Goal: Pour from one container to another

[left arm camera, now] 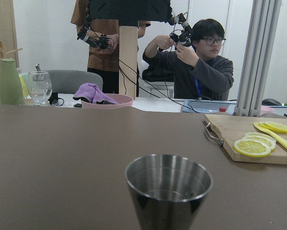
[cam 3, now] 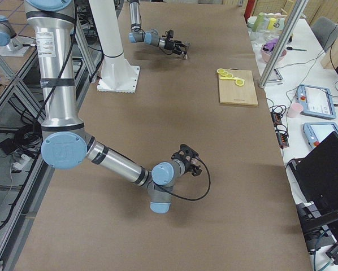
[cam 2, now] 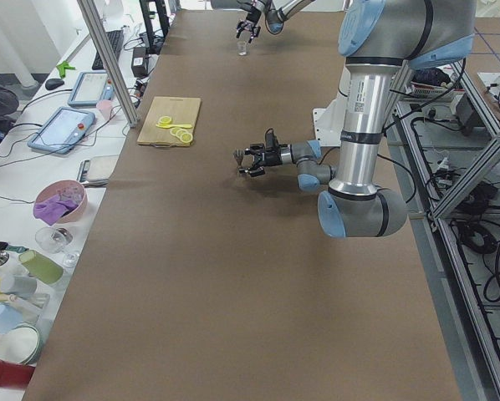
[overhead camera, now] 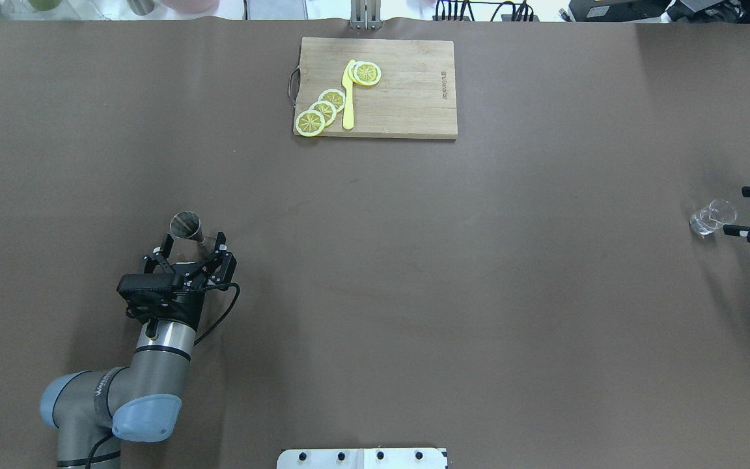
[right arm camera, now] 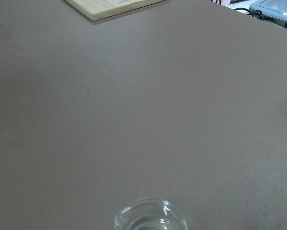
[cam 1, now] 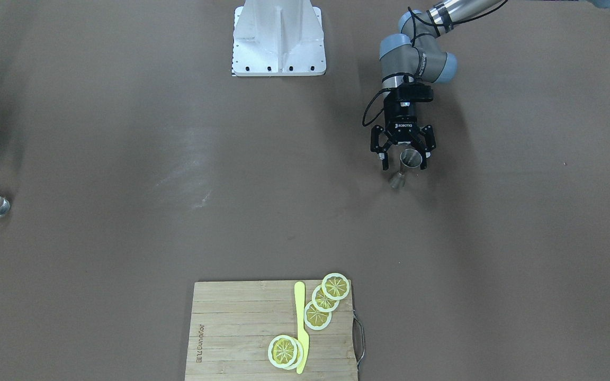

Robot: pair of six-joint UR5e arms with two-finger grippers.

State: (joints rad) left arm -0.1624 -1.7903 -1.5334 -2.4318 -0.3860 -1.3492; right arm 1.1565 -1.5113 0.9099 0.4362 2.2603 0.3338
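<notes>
Brown-covered table [overhead camera: 375, 293], matte. A wooden cutting board [overhead camera: 407, 91] with lemon slices [overhead camera: 323, 109] and a yellow knife [overhead camera: 349, 98] sits at the centre of the far edge, on the operators' side.

Jigger [overhead camera: 186, 225]: on the table at the robot's left, upright, long axis vertical, open mouth up. Left gripper [overhead camera: 193, 240]: horizontal, fingers spread, jigger just ahead of the tips, no contact seen.

Glass [overhead camera: 711, 217]: far right, mouth up. Right gripper [overhead camera: 737, 210]: spread, tips just beside the glass.

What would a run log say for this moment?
left jaws: open, flanking upright jigger | right jaws: open, at glass | pour: not started
</notes>
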